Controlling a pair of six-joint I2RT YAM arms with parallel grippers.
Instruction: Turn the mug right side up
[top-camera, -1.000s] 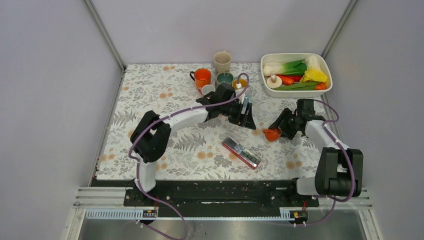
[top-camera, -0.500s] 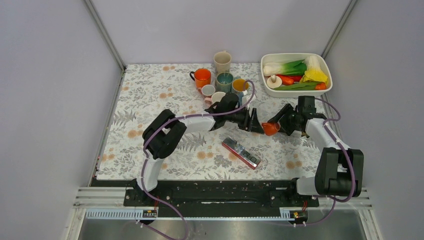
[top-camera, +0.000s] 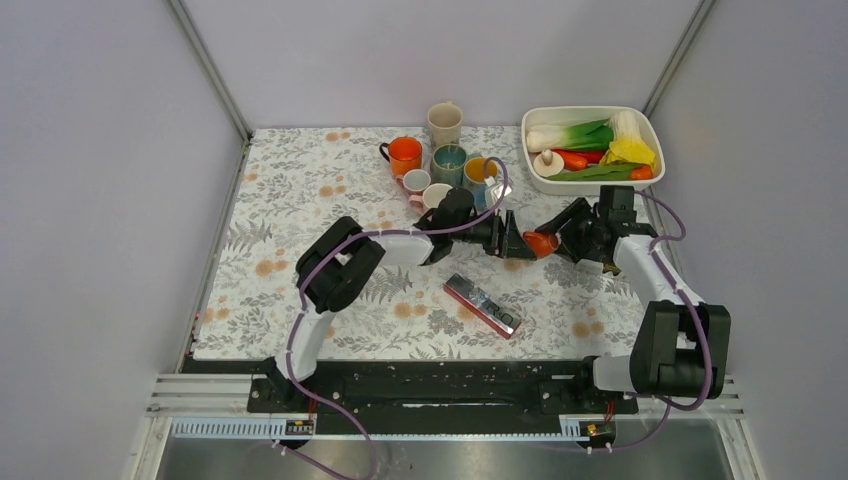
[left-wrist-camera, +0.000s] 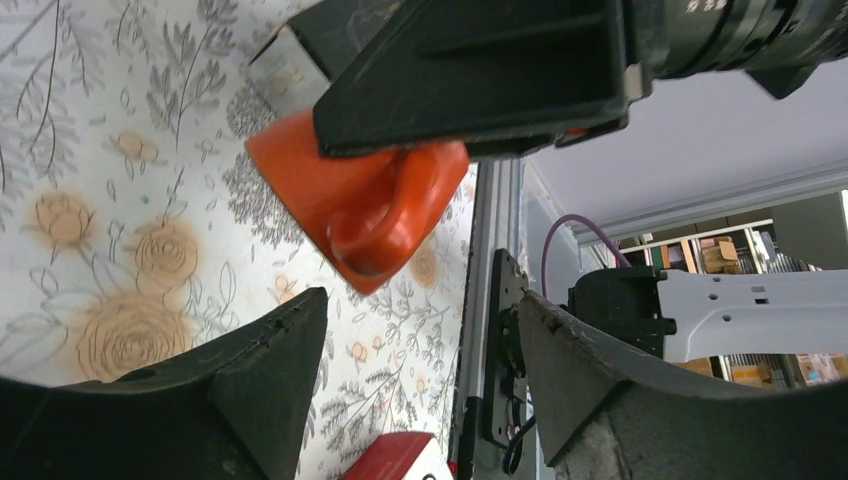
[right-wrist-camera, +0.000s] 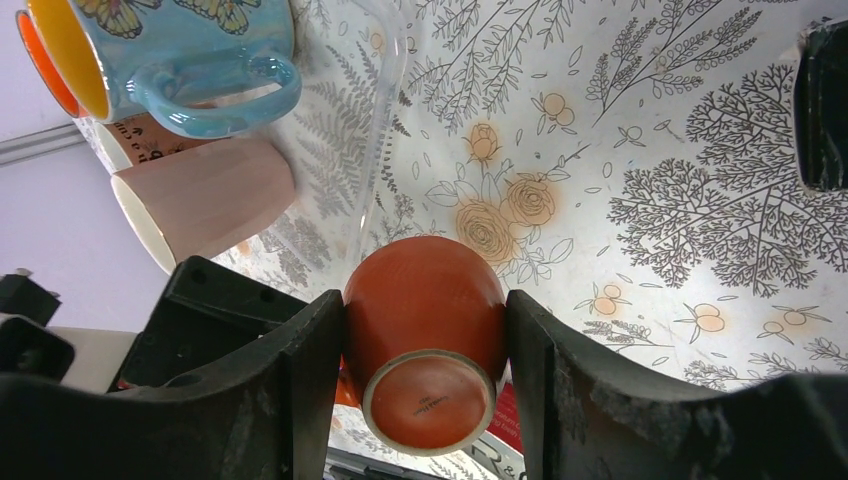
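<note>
The red-orange mug (top-camera: 540, 243) is held above the floral mat, tilted, with its base toward the right wrist camera (right-wrist-camera: 428, 395). My right gripper (top-camera: 550, 241) is shut on the mug's body, one finger on each side (right-wrist-camera: 422, 310). My left gripper (top-camera: 512, 240) is open and empty, just left of the mug and pointing at it. In the left wrist view the mug (left-wrist-camera: 360, 200) hangs ahead of the spread jaws (left-wrist-camera: 420, 300), its handle facing the camera, with a right finger (left-wrist-camera: 470, 70) across it.
Several upright mugs cluster at the back: orange (top-camera: 405, 155), beige (top-camera: 444, 122), teal (top-camera: 449, 158), blue butterfly (top-camera: 480, 172), pink (top-camera: 436, 195). A white dish of vegetables (top-camera: 590, 182) stands at the back right. A red flat box (top-camera: 483, 305) lies mid-table.
My right gripper has lifted the mug off the mat and carried it back. My left arm has reached right, bringing its open gripper up to the mug.
</note>
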